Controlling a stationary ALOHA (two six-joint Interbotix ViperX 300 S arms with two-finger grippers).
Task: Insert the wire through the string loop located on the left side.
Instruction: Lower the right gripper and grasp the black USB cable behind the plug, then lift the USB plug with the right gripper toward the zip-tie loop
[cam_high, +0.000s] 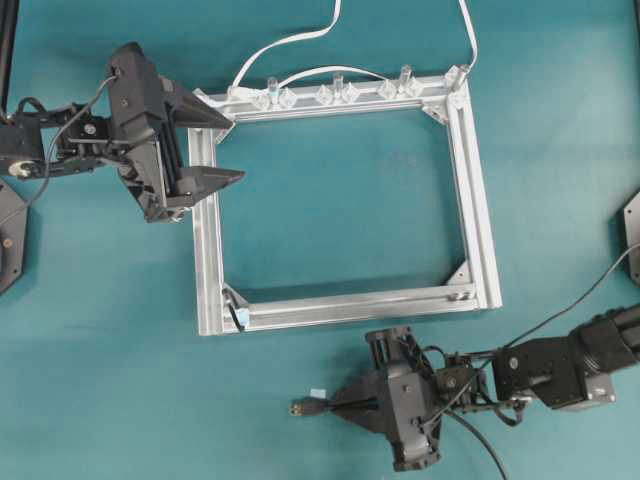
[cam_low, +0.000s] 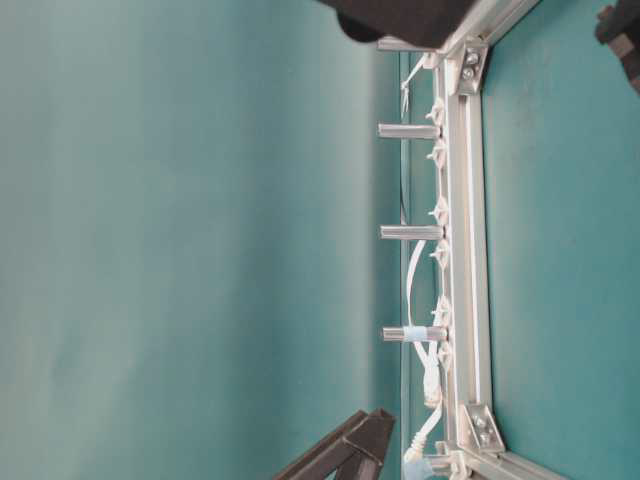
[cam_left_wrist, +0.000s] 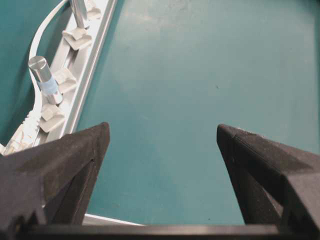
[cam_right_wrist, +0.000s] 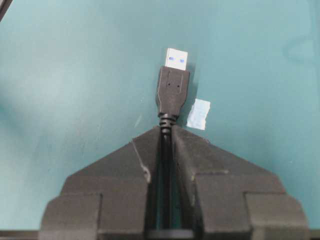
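The wire's black USB plug (cam_right_wrist: 172, 90) with its metal tip lies on the teal table, pointing away from my right gripper (cam_right_wrist: 166, 131). That gripper is shut on the wire just behind the plug. From overhead, the plug (cam_high: 303, 407) pokes out to the left of the right gripper (cam_high: 335, 405), below the aluminium frame (cam_high: 208, 250). A thin dark string loop (cam_high: 236, 306) hangs at the frame's lower left corner bracket. My left gripper (cam_high: 236, 148) stands wide open over the frame's upper left corner, its fingers (cam_left_wrist: 80, 150) holding nothing.
Clear clips (cam_high: 337, 95) and upright metal posts (cam_low: 410, 232) line the frame's far rail. White cables (cam_high: 290, 40) run off the back. A small pale blue tape scrap (cam_right_wrist: 199, 114) lies beside the plug. The black wire (cam_high: 480, 445) trails off toward the bottom edge.
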